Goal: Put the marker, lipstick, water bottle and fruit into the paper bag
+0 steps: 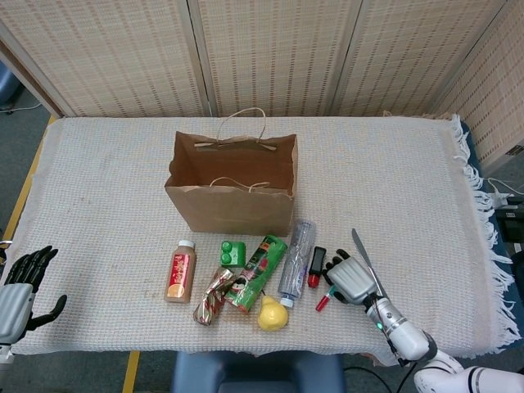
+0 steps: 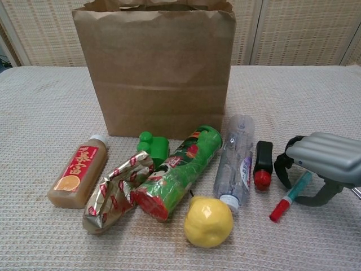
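Brown paper bag [image 1: 233, 192] stands open and upright near the middle of the cloth-covered table [image 1: 409, 180], and we see the task's things lying in a row in front of it. Our right hand [image 1: 352, 278] rests on the cloth at the right end of that row, its fingers [image 2: 326, 148] curled over the marker [image 2: 289, 196], which lies tilted with its red cap pointing toward us; we cannot tell whether the fingers actually clamp it. Just left of the marker lies the lipstick [image 2: 262, 164], and beside that the water bottle [image 2: 236, 161], cap toward us. A yellow fruit [image 2: 208, 221] sits at the front, touching the bottle's cap end. Further left lie a green can [image 2: 177, 172], a foil packet [image 2: 115, 192] and a juice bottle [image 2: 78, 178]. Our left hand [image 1: 20, 286] hovers at the table's left edge, fingers apart, holding nothing.
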